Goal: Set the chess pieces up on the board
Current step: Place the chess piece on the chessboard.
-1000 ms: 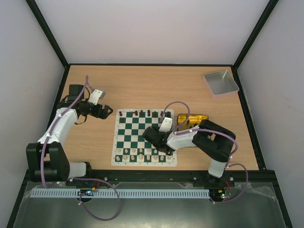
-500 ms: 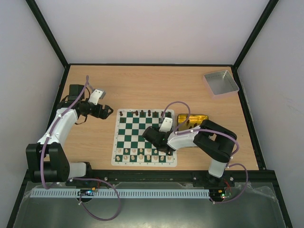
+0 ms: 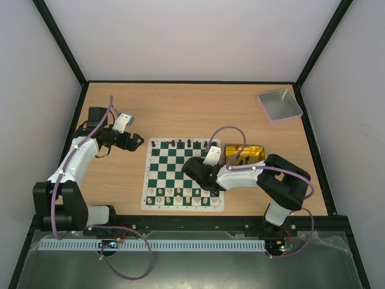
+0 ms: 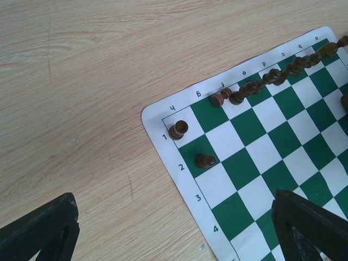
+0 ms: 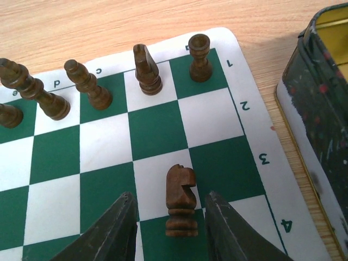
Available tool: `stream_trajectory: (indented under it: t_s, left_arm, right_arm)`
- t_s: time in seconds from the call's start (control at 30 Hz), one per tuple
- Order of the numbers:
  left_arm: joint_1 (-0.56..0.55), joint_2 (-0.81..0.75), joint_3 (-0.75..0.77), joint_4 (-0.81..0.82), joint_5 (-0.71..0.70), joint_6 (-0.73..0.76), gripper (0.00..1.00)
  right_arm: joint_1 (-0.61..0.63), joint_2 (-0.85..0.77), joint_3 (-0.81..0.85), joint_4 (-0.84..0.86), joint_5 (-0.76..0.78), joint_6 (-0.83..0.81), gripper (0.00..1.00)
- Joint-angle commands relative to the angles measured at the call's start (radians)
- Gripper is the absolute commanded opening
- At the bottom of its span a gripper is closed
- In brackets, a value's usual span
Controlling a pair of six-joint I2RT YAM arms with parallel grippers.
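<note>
Right wrist view gives us the closest look: a dark knight (image 5: 181, 201) lies on its side on the board (image 5: 157, 130), out in front of the far row, between the fingers (image 5: 111, 234) of the right gripper (image 5: 169, 220). We see a sliver of board on each side of it, so the jaws stand parted around the knight without gripping it. Behind it, along the far edge, a rook (image 5: 200, 57) fills the corner square and more dark pieces (image 5: 87, 84) line up beside it. A tin (image 5: 318, 109) sits just beside the board's edge.

Left wrist view shows us the opposite far corner, which the right one misses. A second rook (image 4: 178, 129) stands on the corner square, with a pawn (image 4: 206, 161) on the square in front of it. The left gripper (image 4: 174, 217) hangs spread wide, holding nothing, over that corner and the wooden table (image 4: 81, 81) beside it.

Only the top view shows us the pale pieces (image 3: 180, 195) ranged along the two near rows. It also shows a grey tray (image 3: 280, 104) in the far right corner, well apart.
</note>
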Motion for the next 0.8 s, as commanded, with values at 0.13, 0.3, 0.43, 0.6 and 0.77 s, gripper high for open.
stream_trajectory:
  t_s: [0.13, 0.3, 0.43, 0.6, 0.77]
  left_arm:
    - [-0.007, -0.019, -0.012, -0.013, 0.011, 0.008, 0.96]
    - [-0.007, -0.023, -0.012, -0.016, 0.010, 0.012, 0.96]
    - [-0.011, -0.018, -0.004, -0.031, 0.010, 0.024, 0.94]
    - [-0.017, -0.009, 0.003, -0.035, -0.001, 0.028, 0.93]
    - [-0.019, -0.005, 0.004, -0.036, 0.008, 0.024, 0.94]
  right_arm:
    - [-0.011, -0.085, 0.005, -0.066, 0.024, 0.011, 0.33]
    - [-0.017, -0.157, 0.004, -0.103, 0.007, -0.004, 0.32]
    - [-0.044, -0.227, 0.006, -0.132, -0.066, -0.039, 0.30]
    - [-0.123, -0.244, 0.082, -0.235, -0.272, -0.116, 0.28]
    - [-0.188, -0.210, 0.199, -0.385, -0.435, -0.174, 0.24]
